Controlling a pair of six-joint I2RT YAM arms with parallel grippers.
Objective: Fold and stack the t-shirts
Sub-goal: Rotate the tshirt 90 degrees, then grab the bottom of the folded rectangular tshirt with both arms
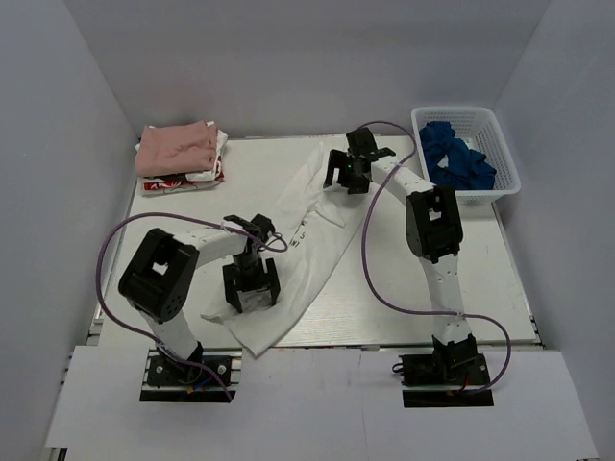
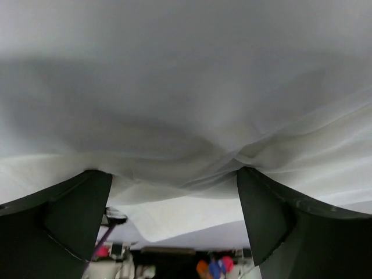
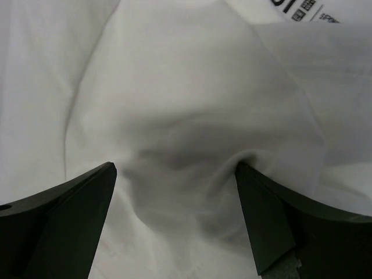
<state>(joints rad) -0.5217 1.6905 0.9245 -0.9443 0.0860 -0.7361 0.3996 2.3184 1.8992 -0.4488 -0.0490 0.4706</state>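
Observation:
A large white t-shirt (image 1: 307, 235) with dark lettering lies in a long diagonal band from the table's far middle to its near left edge. My left gripper (image 1: 252, 288) is open over its near end; in the left wrist view (image 2: 174, 174) the jaws stand wide apart with white cloth (image 2: 186, 104) bunched against the tips. My right gripper (image 1: 346, 171) is open at the far end; in the right wrist view (image 3: 174, 165) the wide jaws press into wrinkled cloth (image 3: 186, 116). A folded dusty-pink t-shirt (image 1: 177, 146) lies on a white-and-red printed one (image 1: 183, 179) at the far left.
A white basket (image 1: 503, 154) holding blue cloths (image 1: 459, 156) stands at the far right. Grey walls enclose the table (image 1: 432, 259) on three sides. Purple cables loop beside both arms.

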